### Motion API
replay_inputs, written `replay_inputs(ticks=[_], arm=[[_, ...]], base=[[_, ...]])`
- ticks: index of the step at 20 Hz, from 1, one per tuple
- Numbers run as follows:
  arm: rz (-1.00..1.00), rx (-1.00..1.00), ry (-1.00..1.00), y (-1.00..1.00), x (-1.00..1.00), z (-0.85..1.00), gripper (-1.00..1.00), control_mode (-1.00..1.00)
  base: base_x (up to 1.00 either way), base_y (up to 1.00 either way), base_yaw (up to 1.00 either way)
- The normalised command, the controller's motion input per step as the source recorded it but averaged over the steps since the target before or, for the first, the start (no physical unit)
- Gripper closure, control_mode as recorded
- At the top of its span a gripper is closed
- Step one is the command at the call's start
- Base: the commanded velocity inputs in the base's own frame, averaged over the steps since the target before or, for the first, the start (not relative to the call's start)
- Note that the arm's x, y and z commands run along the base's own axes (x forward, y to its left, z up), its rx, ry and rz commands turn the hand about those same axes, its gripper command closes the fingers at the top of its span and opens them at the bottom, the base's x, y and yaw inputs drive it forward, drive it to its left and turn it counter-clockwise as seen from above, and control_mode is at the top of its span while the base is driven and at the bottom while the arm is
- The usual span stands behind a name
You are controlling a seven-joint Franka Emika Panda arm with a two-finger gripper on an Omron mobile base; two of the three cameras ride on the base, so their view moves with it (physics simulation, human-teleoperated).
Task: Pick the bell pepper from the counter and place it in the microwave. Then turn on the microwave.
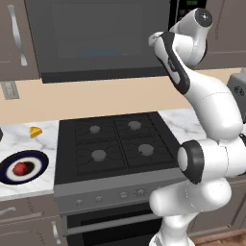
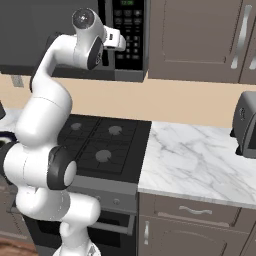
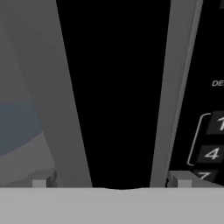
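Two wide-spread tips mark the pincer (image 3: 111,180) as released and empty, raised at upper frame against the microwave (image 1: 101,41) door edge, apparently to open it, while the bell pepper (image 1: 20,168) waits on a plate (image 1: 37,166) on the worktop (image 1: 24,137), lower left.

A black stovetop (image 1: 115,144) is flanked by a dark-rimmed plate (image 1: 33,158) and yellow wedge (image 1: 35,131) left, apparently a toaster (image 2: 246,125) far right.
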Motion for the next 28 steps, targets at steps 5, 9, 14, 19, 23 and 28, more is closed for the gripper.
replay_inputs(ticks=[5, 9, 14, 19, 23, 28], arm=[[0.0, 0.0, 0.0, 0.0, 0.29, 0.0, -1.0, -1.0], [-0.01, 0.0, 0.0, 0.0, 0.23, 0.0, 1.0, -1.0], [-0.03, 0.0, -0.03, 0.06, 0.15, 0.0, 1.0, -1.0], [-0.03, 0.0, -0.04, 0.18, 0.08, 0.0, 1.0, -1.0], [0.0, 0.0, -0.04, 0.15, -0.05, 0.0, 1.0, -1.0], [0.02, 0.04, -0.01, 0.07, -0.26, 0.0, 1.0, -1.0]], base=[[0.0, 0.0, 0.0], [0.0, 0.0, 0.0], [0.0, 0.0, 0.0], [0.0, 0.0, 0.0], [0.0, 0.0, 0.0], [0.0, 0.0, 0.0]])
